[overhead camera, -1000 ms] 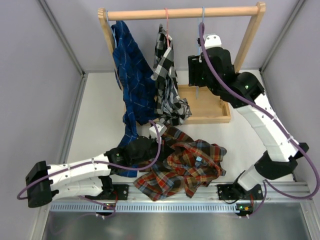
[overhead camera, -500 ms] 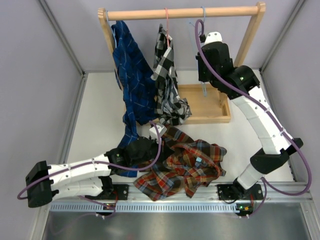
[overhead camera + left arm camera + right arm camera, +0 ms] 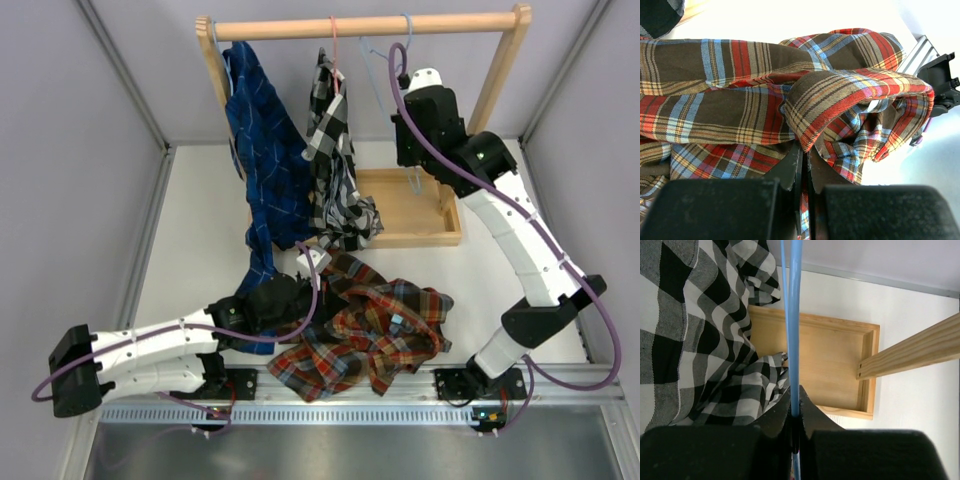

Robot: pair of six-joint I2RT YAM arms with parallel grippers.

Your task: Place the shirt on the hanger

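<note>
The shirt (image 3: 372, 335), red-orange, brown and blue plaid, lies crumpled on the table near the front edge. My left gripper (image 3: 283, 302) is at its left side, and in the left wrist view the left gripper (image 3: 805, 150) is shut on a fold of the shirt (image 3: 740, 100). The light blue wire hanger (image 3: 377, 78) hangs by its hook from the wooden rail. My right gripper (image 3: 412, 150) is raised beside it, under the rail. In the right wrist view the right gripper (image 3: 795, 392) is shut on the hanger (image 3: 795, 315) wire.
A wooden rack with a top rail (image 3: 300, 27) stands on a tray base (image 3: 425, 225). On the rail hang a dark blue plaid shirt (image 3: 265, 150) and a black-and-white checked shirt (image 3: 335, 170) on a pink-red hanger (image 3: 334, 45). A metal rail (image 3: 350, 410) runs along the front.
The right arm came down a little and its gripper closed on the hanger wire, which now swings out to the left. The left arm barely shifted, still holding the shirt.
</note>
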